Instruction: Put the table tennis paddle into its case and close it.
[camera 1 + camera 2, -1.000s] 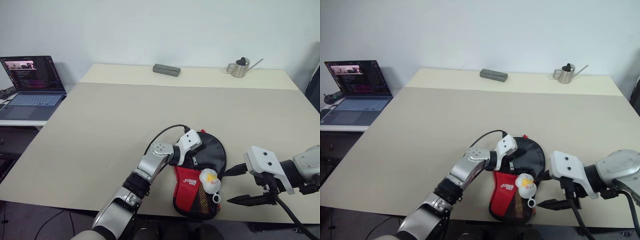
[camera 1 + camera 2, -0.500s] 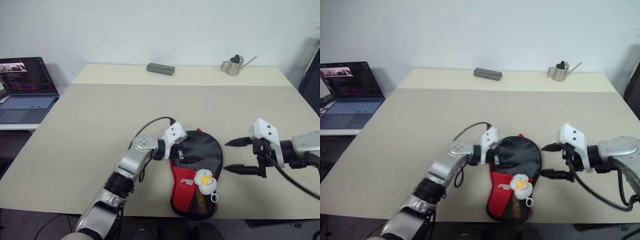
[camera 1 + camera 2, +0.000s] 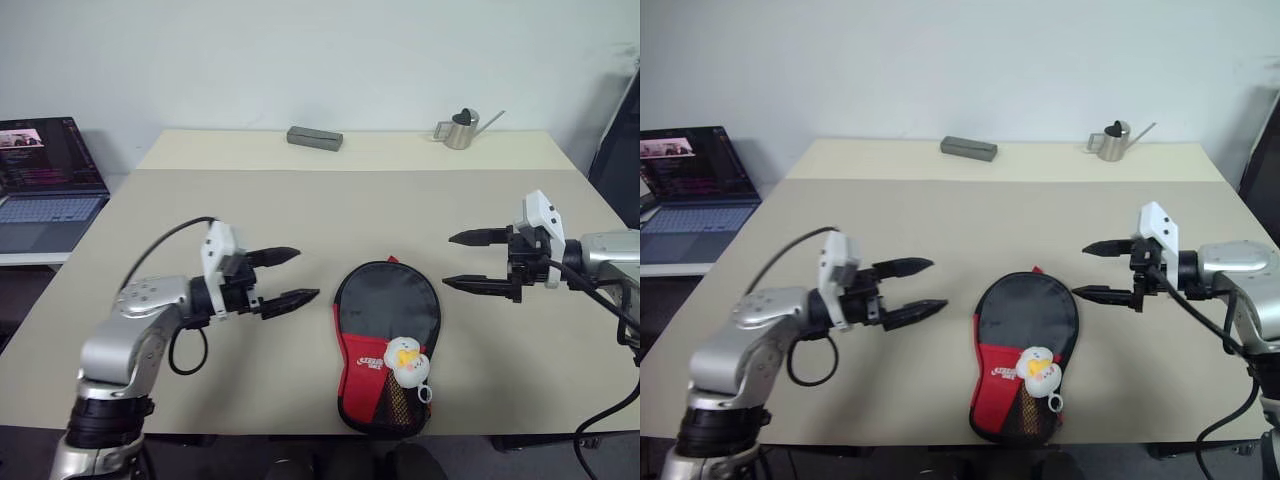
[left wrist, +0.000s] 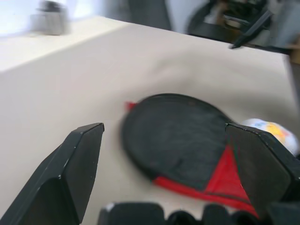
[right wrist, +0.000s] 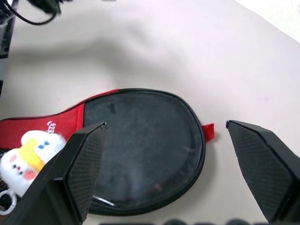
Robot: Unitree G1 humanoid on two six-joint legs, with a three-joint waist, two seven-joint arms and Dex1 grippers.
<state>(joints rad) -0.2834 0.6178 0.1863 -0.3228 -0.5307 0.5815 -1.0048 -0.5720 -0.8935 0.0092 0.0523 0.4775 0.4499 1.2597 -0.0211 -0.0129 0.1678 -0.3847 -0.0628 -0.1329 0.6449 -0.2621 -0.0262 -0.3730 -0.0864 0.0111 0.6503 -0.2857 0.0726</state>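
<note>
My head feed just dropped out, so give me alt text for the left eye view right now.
The black and red case lies flat near the table's front edge, a duck charm on it. The left gripper and right gripper hover open on either side, not touching it.

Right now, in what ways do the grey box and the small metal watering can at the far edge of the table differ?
The grey box is flat, long and dull dark grey; the watering can stands upright, rounded and shiny silver. The box is plain, while the can has a handle, a dark top and a thin spout pointing right. The box lies nearer the table's middle, the can further right. Both rest on the far strip of the table, apart from the case.
</note>
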